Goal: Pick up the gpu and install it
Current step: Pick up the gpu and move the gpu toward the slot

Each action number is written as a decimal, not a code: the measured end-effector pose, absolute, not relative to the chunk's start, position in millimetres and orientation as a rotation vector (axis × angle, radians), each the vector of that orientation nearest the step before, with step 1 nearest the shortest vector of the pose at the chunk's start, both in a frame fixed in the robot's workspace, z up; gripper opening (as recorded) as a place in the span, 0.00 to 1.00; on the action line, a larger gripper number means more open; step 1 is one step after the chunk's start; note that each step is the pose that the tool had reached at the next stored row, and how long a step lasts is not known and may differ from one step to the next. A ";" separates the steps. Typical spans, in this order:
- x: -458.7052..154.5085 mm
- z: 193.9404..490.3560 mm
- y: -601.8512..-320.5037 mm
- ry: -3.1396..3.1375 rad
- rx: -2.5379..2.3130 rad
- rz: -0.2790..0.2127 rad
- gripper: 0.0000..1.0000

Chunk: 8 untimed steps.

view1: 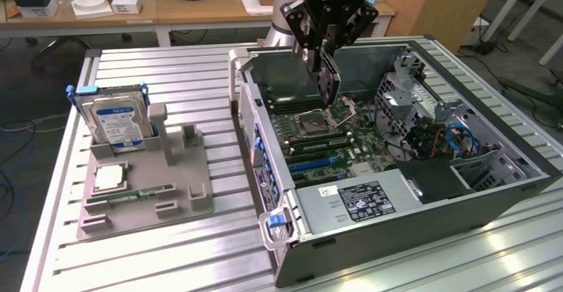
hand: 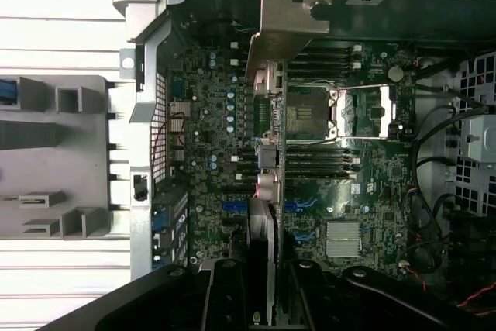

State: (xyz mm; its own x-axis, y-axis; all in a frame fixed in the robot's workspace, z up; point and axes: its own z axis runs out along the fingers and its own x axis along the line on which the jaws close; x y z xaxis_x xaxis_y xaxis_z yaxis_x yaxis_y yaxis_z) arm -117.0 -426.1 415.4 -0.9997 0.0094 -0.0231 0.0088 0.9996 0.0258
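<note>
While the fingers (hand: 227, 300) press from both sides on the gpu (view1: 327, 81), pinching its thin dark board between them, the card hangs on edge above the open computer case (view1: 492, 193), a little tilted. Its silvery bracket (hand: 288, 25) is at the end far from the fingers. The lower end of the card is over the motherboard (view1: 352, 140), just beside the CPU socket (view1: 318, 119); it does not touch the board. The power supply (view1: 370, 200) with its label sits in the near corner of the case. Well apart, toward the exterior view's left, a grey holder (view1: 167, 173) lies on the slatted metal counter (view1: 176, 252). A hard drive (view1: 115, 117) with a blue label stands upright in it, and a narrow green RAM stick (view1: 132, 194) lies in a slot closer to the camera.
</note>
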 end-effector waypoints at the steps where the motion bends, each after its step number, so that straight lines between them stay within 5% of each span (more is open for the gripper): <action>1: -116.9 415.5 -426.1 3.118 0.014 0.040 0.27; 8: -115.7 415.4 -426.1 3.118 0.014 0.040 0.27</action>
